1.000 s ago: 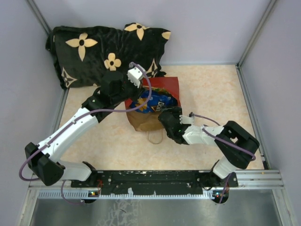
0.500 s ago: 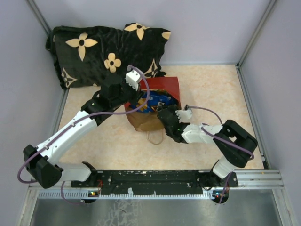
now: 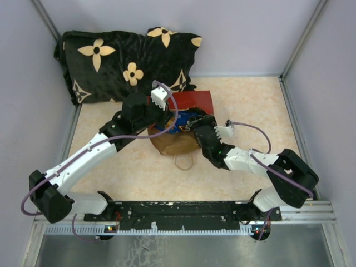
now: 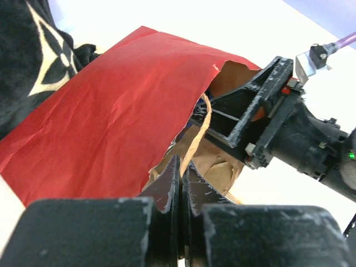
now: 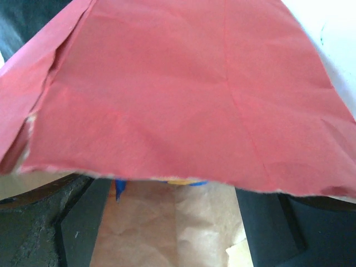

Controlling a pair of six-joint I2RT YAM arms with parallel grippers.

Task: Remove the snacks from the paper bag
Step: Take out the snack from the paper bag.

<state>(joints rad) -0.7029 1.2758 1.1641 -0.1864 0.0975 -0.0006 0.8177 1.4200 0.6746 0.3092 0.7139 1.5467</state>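
The red paper bag [image 3: 196, 101] lies on its side mid-table, its brown inside [image 3: 171, 143] facing up. A blue chip bag [image 3: 179, 121] shows in its mouth; other snacks are hidden. My left gripper [image 3: 164, 118] is shut on the bag's tan cord handle [image 4: 198, 136], which runs up from between the fingertips of the left gripper [image 4: 182, 167] to the red upper wall of the paper bag [image 4: 111, 122]. My right gripper [image 3: 194, 123] is inside the mouth, open. In the right wrist view the right gripper [image 5: 172, 222] has only brown paper between its fingers [image 5: 83, 222], under the red wall [image 5: 183, 94], with a blue sliver of the chip bag [image 5: 119, 188] ahead.
A black flower-patterned pillow [image 3: 122, 61] lies at the back left, touching the bag's far edge. The bag's other cord loop [image 3: 183, 162] lies on the table toward the arms. Metal frame posts and grey walls close the sides.
The right gripper has risen slightly and turned at the bag's mouth, closing and then opening wide again. The left gripper, still shut on the handle, has shifted slightly toward the near side.
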